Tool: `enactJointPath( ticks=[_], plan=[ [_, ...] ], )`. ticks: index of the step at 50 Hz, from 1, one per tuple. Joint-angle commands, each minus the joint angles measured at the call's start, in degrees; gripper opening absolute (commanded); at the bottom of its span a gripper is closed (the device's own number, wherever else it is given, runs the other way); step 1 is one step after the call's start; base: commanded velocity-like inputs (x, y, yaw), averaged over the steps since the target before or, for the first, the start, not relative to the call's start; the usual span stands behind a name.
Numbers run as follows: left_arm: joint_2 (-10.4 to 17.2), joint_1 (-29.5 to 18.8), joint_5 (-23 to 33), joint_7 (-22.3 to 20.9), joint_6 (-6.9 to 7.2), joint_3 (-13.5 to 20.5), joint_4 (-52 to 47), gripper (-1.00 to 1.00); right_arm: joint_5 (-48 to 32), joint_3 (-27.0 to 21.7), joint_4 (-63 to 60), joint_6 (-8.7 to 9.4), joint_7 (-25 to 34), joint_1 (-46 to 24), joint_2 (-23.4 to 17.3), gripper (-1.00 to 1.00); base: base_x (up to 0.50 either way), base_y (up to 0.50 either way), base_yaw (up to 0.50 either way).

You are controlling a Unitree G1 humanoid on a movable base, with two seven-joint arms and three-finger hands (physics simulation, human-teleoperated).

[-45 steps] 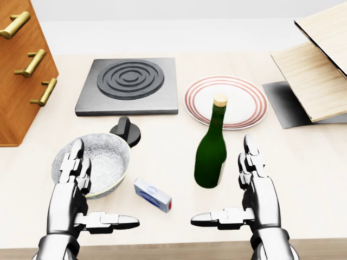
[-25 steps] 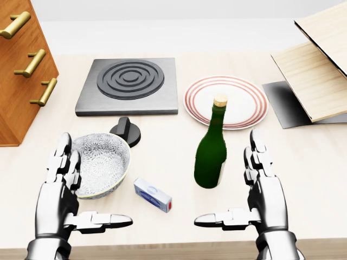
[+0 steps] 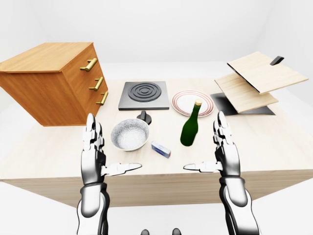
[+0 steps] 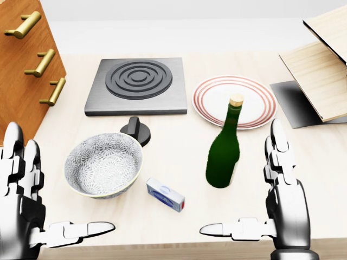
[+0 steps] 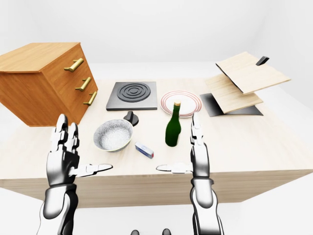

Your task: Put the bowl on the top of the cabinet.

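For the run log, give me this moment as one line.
bowl: on table, ungrasped | cabinet: top bare | left hand: open beside bowl | right hand: open by bottle

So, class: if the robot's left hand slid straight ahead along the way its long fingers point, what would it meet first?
Probably the cabinet. The left hand stands open to the left of the bowl, its fingers pointing up the view toward the cabinet's drawer face. It would likely pass the bowl without touching it, though depth is hard to judge.
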Motion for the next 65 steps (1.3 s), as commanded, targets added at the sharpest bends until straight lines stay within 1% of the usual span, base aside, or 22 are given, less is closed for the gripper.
enactJointPath(
  ticks=[1,3,4,6,11,12,14,16,18,22,25,26,32,35,38,39,42,65],
  plan=[
    [-0.28,2.29,1.14,0.85,0.00,0.32,-3.48,1.00,-2.49,0.38,-1.41,0.00,-1.10,1.54,0.28,1.00,0.00,0.50,0.00],
    [-0.27,2.19,1.17,0.87,0.00,0.33,-3.29,1.00,-2.51,0.37,-1.53,0.00,-1.08,1.56,0.30,1.00,0.00,0.50,0.00],
    [-0.25,2.10,1.15,0.91,0.00,0.41,-3.34,1.00,-2.48,0.46,-3.95,0.00,-0.61,1.43,0.41,1.00,0.00,0.50,0.00],
    [-0.24,2.06,1.16,0.92,0.00,0.43,-3.19,1.00,-2.43,0.37,-1.89,0.00,-1.01,1.43,0.32,1.00,0.00,0.50,0.00],
    [-0.19,1.96,1.23,0.87,0.00,0.45,-2.96,1.00,-2.59,0.52,-2.20,0.00,-1.00,1.54,0.34,1.00,0.00,0.50,0.00],
    [-0.18,1.91,1.22,0.88,0.00,0.50,-2.80,1.00,-2.54,0.67,-4.72,0.00,-0.50,1.50,0.44,1.00,0.00,0.50,0.00],
    [-0.17,1.83,1.25,0.86,0.00,0.52,-2.70,1.00,-2.58,0.66,-2.75,0.00,-0.90,1.58,0.33,1.00,0.00,0.50,0.00],
    [-0.14,1.69,1.25,0.84,0.00,0.54,-2.37,1.00,-2.54,0.74,-5.09,0.00,-0.50,1.43,0.40,1.00,0.00,0.50,0.00],
    [-0.14,1.63,1.28,0.83,0.00,0.55,-2.31,1.00,-2.55,0.70,-2.96,0.00,-0.92,1.52,0.30,1.00,0.00,0.50,0.00],
    [-0.12,1.26,1.40,0.85,0.00,0.52,-3.12,1.00,-2.49,0.65,-2.52,0.00,-0.93,1.46,0.27,1.00,0.00,0.50,0.00],
    [-0.12,1.35,1.51,0.82,0.00,0.38,-2.72,1.00,-2.40,0.60,-2.48,0.00,-0.86,1.47,0.26,1.00,0.00,0.50,0.00],
    [-0.11,1.43,1.53,0.83,0.00,0.36,-2.92,1.00,-2.28,0.66,-4.23,0.00,-0.42,1.43,0.30,1.00,0.00,0.50,0.00],
    [-0.12,1.48,1.63,0.82,0.00,0.25,-2.49,1.00,-2.18,0.56,-2.18,0.00,-0.71,1.50,0.25,1.00,0.00,0.50,0.00],
    [-0.10,1.50,1.59,0.90,0.00,0.29,-2.38,1.00,-2.07,0.60,-3.80,0.00,-0.36,1.38,0.32,1.00,0.00,0.50,0.00],
    [-0.08,1.59,1.64,0.86,0.00,0.19,-2.31,1.00,-2.10,0.64,-2.51,0.00,-0.61,1.72,0.27,1.00,0.00,0.50,0.00],
    [-0.07,1.55,1.61,0.88,0.00,0.22,-2.36,1.00,-2.06,0.62,-4.06,0.00,-0.36,1.57,0.32,1.00,0.00,0.50,0.00],
    [-0.05,1.53,1.58,0.85,0.00,0.24,-2.51,1.00,-2.09,0.67,-2.48,0.00,-0.63,1.84,0.28,1.00,0.00,0.50,0.00],
    [-0.05,1.38,1.45,0.63,0.00,0.34,-2.57,1.00,-1.97,0.75,-3.05,0.00,-0.47,1.49,0.27,1.00,0.00,0.50,0.00]
  ],
)
